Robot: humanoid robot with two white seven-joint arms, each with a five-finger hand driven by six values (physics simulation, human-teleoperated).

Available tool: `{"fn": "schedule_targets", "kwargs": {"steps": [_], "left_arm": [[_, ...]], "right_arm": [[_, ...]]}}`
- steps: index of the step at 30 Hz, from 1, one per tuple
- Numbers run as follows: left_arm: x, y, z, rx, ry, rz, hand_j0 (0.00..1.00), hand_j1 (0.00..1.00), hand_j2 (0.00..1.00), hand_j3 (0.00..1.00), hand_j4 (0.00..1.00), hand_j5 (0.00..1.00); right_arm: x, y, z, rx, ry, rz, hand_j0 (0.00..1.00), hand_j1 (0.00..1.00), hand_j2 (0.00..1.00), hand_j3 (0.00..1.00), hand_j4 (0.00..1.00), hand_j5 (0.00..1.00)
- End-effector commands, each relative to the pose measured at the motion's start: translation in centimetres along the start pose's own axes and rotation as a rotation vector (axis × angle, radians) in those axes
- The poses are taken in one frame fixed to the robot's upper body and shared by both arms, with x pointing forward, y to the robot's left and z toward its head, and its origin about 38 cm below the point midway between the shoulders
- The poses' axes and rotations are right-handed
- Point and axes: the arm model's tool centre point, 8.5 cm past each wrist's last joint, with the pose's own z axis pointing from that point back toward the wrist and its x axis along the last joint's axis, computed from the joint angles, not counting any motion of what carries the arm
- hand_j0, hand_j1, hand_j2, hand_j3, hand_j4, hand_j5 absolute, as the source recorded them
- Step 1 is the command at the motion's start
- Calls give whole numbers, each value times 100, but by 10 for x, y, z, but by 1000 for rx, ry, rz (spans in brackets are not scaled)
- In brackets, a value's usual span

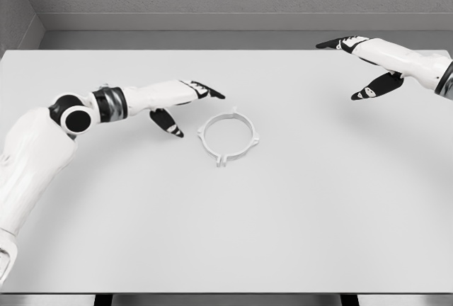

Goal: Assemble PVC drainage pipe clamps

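Observation:
A white ring-shaped pipe clamp [228,137] lies flat on the white table [283,214], near the middle. Small tabs stick out at its front, its top and its right side. My left hand [190,105] hovers just left of the clamp, fingers spread and thumb pointing down, holding nothing. It does not touch the ring. My right hand [357,67] is far off at the upper right, over the table's back edge, fingers extended and empty.
The table [85,263] runs to a grey wall at the back. Its front edge lies near the bottom of the picture. Nothing else stands on it.

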Motion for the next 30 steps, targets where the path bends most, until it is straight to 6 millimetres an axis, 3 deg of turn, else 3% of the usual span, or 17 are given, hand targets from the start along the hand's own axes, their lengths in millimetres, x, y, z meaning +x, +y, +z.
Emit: {"fn": "schedule_targets", "kwargs": {"steps": [1, 8, 14, 30], "left_arm": [[0, -2, -2, -14, -3, 13, 100, 100, 100, 100, 100, 100], [5, -6, -8, -30, -17, 11, 100, 100, 100, 100, 100, 100], [6, 6, -7, -3, -20, 3, 100, 100, 100, 100, 100, 100], [19, -4, -28, -32, -48, -1, 100, 100, 100, 100, 100, 100]], "right_arm": [[0, -1, 0, -5, -1, -6, 100, 100, 100, 100, 100, 100], [0, -1, 0, -5, -1, -6, 100, 100, 100, 100, 100, 100], [-1, -1, 2, -3, 4, -5, 100, 100, 100, 100, 100, 100], [0, -1, 0, -5, -2, -5, 100, 100, 100, 100, 100, 100]]}}
